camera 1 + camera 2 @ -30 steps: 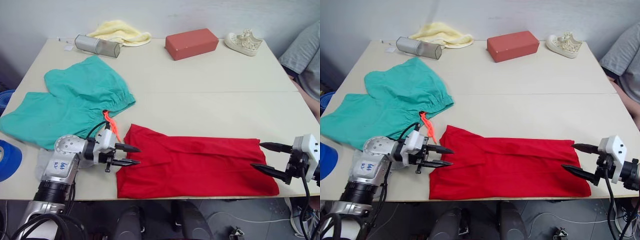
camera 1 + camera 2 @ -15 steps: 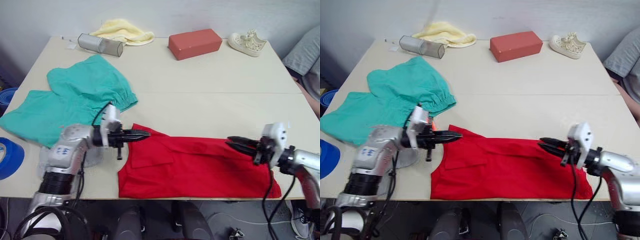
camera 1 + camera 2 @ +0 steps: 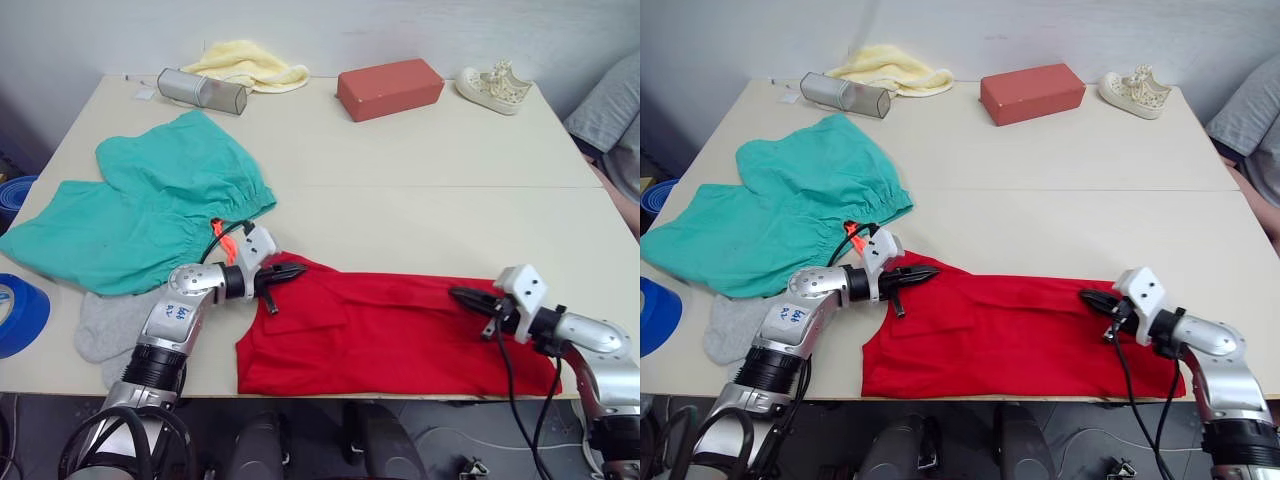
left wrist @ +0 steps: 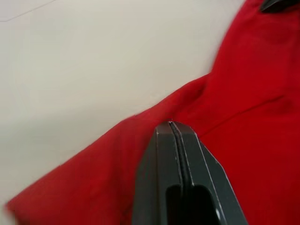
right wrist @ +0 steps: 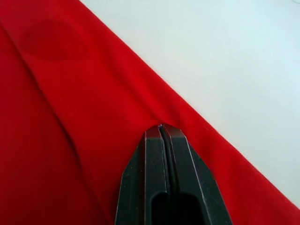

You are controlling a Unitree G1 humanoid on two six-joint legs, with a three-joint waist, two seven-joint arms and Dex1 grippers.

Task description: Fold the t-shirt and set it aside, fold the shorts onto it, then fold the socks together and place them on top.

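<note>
The red t-shirt lies folded into a long band near the table's front edge. My left gripper is shut on the t-shirt's far left corner, where the cloth puckers at the fingertips. At the band's far right edge my right gripper is shut on the t-shirt as well. The teal shorts lie spread out at the left, orange drawstring toward the t-shirt. Grey socks lie at the front left, partly under the shorts and my left arm.
Along the back edge sit a yellow cloth, a silver cylinder, a red-brown block and a white sneaker. A blue roll sits off the table's left. A person's grey sleeve shows at the right.
Both grippers stood open off the t-shirt's two ends. They have moved inward to its far edge and shut on the cloth. The grey socks now show beside my left arm.
</note>
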